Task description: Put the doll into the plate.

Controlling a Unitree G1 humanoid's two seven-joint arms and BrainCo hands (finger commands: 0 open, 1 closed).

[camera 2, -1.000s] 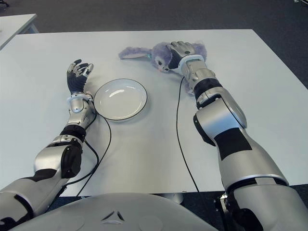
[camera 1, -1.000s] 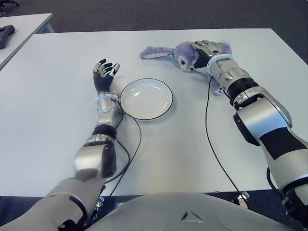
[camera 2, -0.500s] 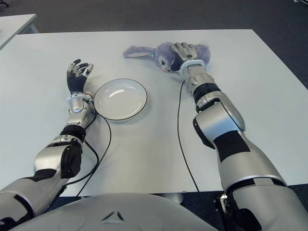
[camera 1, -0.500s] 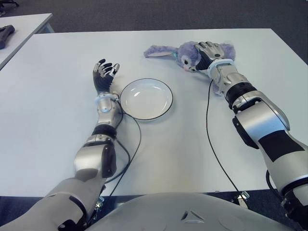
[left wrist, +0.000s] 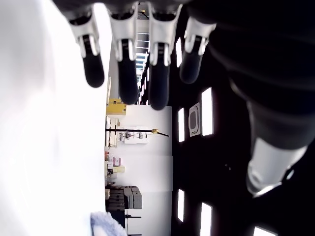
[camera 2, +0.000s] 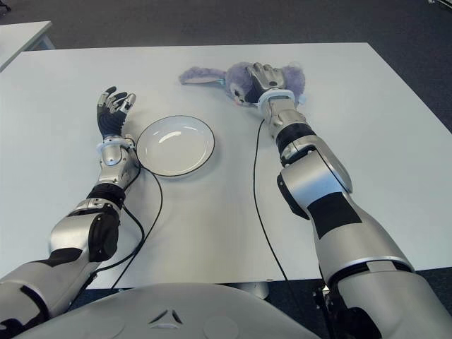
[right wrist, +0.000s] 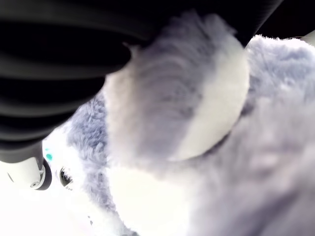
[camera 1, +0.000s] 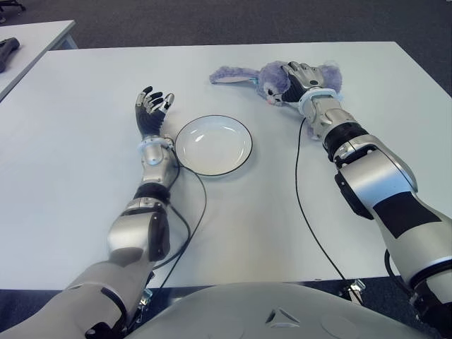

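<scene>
Purple plush doll [camera 1: 272,76] lies upper centre-right on surface [camera 1: 70,176], right hand [camera 1: 300,76] curled over it, fur filling wrist view. Plate [camera 1: 213,145] at centre holds nothing. Left hand [camera 1: 152,109] spread, left of plate. Lift and carry remain.

You're working in what looks like an office or lab room: a plain white desk [camera 1: 233,226] on dark grey carpet [camera 1: 212,21], and a second white desk [camera 1: 35,42] standing beyond the left robot hand [camera 1: 152,109], off to its left.
</scene>
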